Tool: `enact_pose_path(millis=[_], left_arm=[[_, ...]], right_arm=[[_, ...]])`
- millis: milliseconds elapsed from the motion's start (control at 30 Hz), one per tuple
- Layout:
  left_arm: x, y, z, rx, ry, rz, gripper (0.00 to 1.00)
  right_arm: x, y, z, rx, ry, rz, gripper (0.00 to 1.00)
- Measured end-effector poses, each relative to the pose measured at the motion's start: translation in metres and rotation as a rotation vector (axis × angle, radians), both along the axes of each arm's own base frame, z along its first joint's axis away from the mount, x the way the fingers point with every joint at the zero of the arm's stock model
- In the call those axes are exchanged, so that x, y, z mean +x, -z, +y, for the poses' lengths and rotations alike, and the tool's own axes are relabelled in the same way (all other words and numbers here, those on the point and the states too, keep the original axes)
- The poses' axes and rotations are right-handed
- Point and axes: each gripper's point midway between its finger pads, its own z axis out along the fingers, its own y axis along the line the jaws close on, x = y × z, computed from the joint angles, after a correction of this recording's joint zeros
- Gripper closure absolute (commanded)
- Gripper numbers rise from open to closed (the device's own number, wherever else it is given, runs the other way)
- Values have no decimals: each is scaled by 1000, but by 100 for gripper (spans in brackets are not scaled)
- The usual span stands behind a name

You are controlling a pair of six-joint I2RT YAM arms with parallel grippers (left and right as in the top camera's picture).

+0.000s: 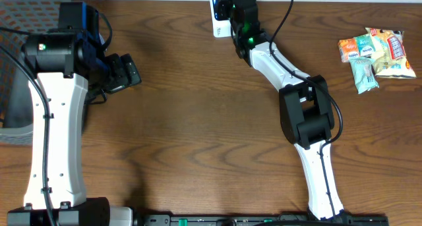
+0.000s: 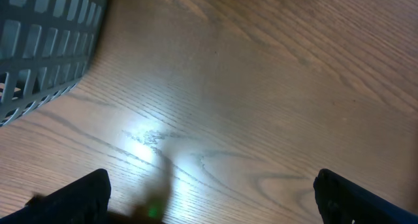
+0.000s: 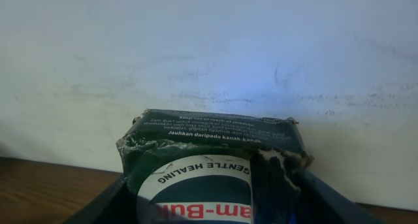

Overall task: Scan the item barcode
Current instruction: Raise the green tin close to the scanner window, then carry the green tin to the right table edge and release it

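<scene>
Wood-grain table (image 1: 198, 120) against a pale wall (image 3: 209, 41): right arm holds the item up by the white device (image 1: 218, 22) at the far edge.

The right gripper (image 1: 232, 3) is part-closed on one dark green box (image 3: 215, 165). The box lies crosswise between the fingers, right at the white device, which is probably the scanner. No barcode shows on the faces in view, so the box may need turning toward it. The right arm is much the nearer. The left gripper (image 2: 215, 208) is spread wide and empty over bare wood, well to the left of the device beside one grey basket (image 2: 46, 41). One heap of snack packets (image 1: 374, 51) lies far to the device's right; their number cannot be told.
</scene>
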Motion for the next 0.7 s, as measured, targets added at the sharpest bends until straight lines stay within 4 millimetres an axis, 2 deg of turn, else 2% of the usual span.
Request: enact_pose_path(millis=[267,367,433,567,667,700], left_arm=[[0,0,0,0,0,0,2],[0,0,0,0,0,0,2],[0,0,0,0,0,0,2],[0,0,0,0,0,0,2],[0,0,0,0,0,1,2],[0,0,0,0,0,0,2]], right_arm=[[-1,2,0,-5,-1,14,42],[-3,8,-10,-29,10,73,42],[-5,5,-25,-46,29,118,42],[-13,-11,-79,-79,100,225,42],[-22,-31,-146,-94,205,291,42],[-26,-40,-176,-98,259,310,42]])
